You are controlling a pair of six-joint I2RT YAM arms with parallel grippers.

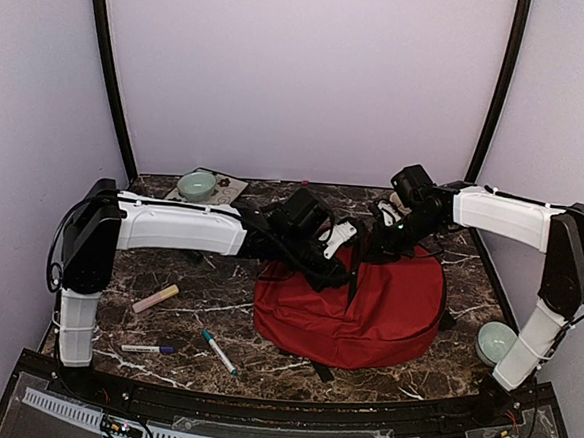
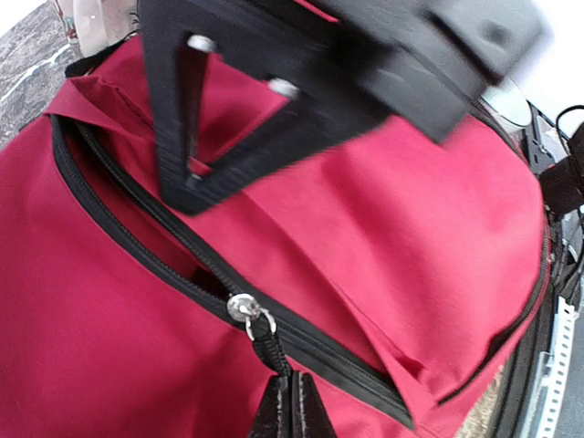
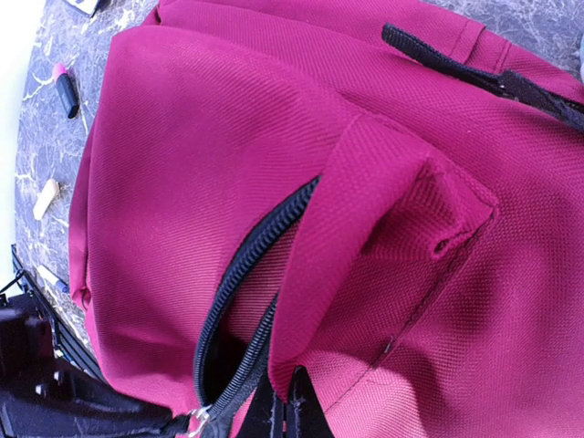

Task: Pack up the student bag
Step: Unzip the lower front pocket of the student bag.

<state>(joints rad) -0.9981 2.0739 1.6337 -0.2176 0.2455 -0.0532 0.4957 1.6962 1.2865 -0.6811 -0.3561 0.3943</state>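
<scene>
- I am looking at the bag (image 1: 365,314) lying flat on the right half of the surface (image 1: 207,283). Both arms are meeting over its far middle part, the left one reaching in from the left edge.
- I am holding the left gripper (image 2: 292,406) pressed together on the black cord of the zipper pull (image 2: 266,345), just below the metal slider (image 2: 244,307).
- I am pinching a fold of the red flap (image 3: 383,210) with the right gripper (image 3: 285,412), right beside the gaping zipper (image 3: 245,265).
- The move is turning on the zipper's line. In the left wrist view it is running as a long diagonal curve through the slider, with the teeth looking parted on the far side and joined on the side nearer my gripper. By my judgement the pull has to follow that curve, with the left arm dragging and the right arm anchoring the cloth.
- The bag is soft woven red cloth, slack and creasing, with dark coil teeth, so I am expecting it to bunch rather than resist.
- A teal pen (image 1: 219,352) and a purple marker (image 1: 148,349) are lying by the near-left corner, well apart from the bag.
</scene>
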